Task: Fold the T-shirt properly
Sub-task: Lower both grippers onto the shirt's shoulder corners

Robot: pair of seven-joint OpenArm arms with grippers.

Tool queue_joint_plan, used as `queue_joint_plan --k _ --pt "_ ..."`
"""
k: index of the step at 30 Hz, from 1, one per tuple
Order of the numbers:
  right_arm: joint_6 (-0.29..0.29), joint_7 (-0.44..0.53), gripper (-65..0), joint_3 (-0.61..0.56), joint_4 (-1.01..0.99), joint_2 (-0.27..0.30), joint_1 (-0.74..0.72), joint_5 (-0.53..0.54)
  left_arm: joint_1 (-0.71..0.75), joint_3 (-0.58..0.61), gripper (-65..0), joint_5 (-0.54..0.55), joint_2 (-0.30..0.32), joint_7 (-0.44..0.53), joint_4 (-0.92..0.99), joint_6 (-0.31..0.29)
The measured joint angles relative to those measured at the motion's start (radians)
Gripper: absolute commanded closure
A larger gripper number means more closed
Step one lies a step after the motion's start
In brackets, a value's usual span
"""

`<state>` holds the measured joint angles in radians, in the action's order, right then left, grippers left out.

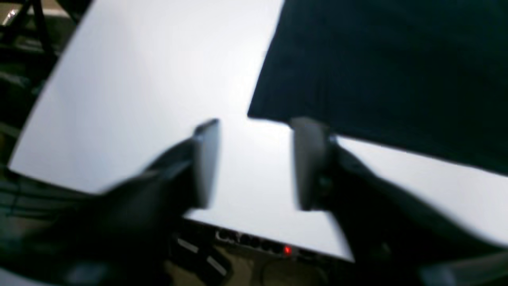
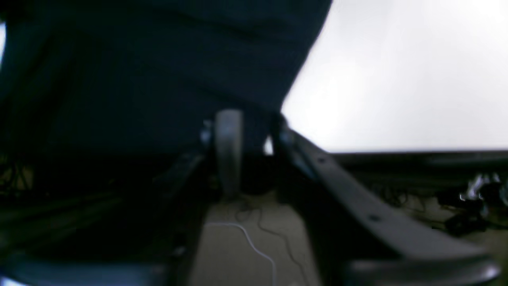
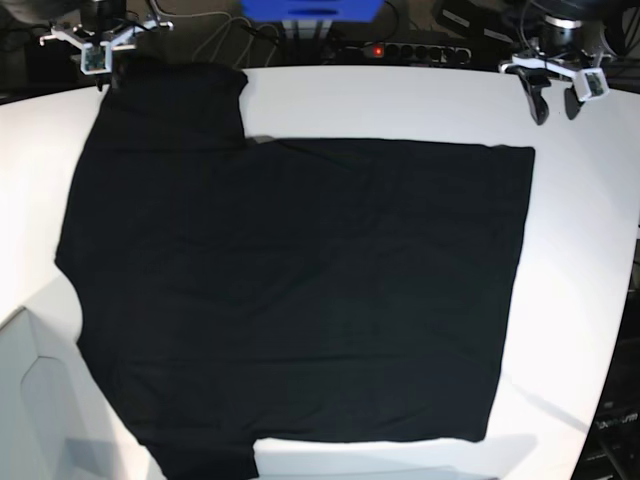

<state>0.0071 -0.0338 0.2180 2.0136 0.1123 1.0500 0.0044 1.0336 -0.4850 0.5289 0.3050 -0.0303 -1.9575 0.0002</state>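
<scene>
The black T-shirt [image 3: 300,290] lies spread flat on the white table [image 3: 400,100], with one sleeve reaching the far left corner. My left gripper [image 3: 555,115] hangs over the far right of the table. In the left wrist view it [image 1: 258,122] is open with only bare table [image 1: 139,79] between its fingers, and a corner of the T-shirt [image 1: 397,59] lies just ahead of them. My right gripper [image 3: 110,75] is at the far left sleeve. In the blurred right wrist view its fingers [image 2: 228,131] stand apart at the edge of the T-shirt [image 2: 139,71]. Whether cloth lies between them is unclear.
A power strip [image 3: 400,50] with a red light runs behind the table's far edge, beside a blue box [image 3: 310,10]. A white panel [image 3: 30,400] sits at the near left corner. Cables [image 2: 246,234] lie on the floor beyond the edge.
</scene>
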Motion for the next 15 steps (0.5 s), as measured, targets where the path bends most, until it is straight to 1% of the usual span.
queue_joint_plan --k 1,3,4,5,8,10,12,15 --pt "0.001 0.0 -24.1 -0.005 0.0 -0.009 -0.017 0.0 -0.021 -0.011 -42.3 0.0 -0.014 -0.004 0.003 0.0" --pt "0.001 -0.001 -27.6 -0.024 -0.001 -0.012 -0.047 0.0 -0.069 -0.033 -42.6 0.0 -0.032 0.003 0.015 -0.003" --pt "0.0 -0.008 -28.3 -0.035 -0.001 -0.01 -0.06 0.0 -0.097 -0.04 -42.6 0.0 -0.033 0.003 0.032 -0.003" --pt "0.001 -0.019 -28.5 -0.044 -0.001 -0.008 -0.073 0.001 -0.13 -0.045 -42.6 0.0 -0.034 -0.019 0.054 0.001" --pt "0.0 -0.088 -28.5 -0.075 -0.001 -0.005 -0.124 0.0 -0.233 -0.045 -42.6 0.0 -0.04 -0.152 0.122 -0.006" --pt "0.0 -0.121 -28.5 -0.092 -0.002 -0.008 -0.148 0.001 -0.302 -0.044 -42.6 -0.001 -0.045 -0.206 0.166 -0.008" --pt "0.001 -0.151 -28.5 -0.107 -0.002 -0.009 -0.16 0.001 -0.355 -0.04 -42.6 0.0 -0.045 -0.213 0.2 -0.001" --pt "0.001 -0.158 -28.5 -0.111 -0.003 -0.01 -0.16 0.001 -0.404 -0.01 -42.6 -0.006 -0.043 -0.208 0.24 -0.002"
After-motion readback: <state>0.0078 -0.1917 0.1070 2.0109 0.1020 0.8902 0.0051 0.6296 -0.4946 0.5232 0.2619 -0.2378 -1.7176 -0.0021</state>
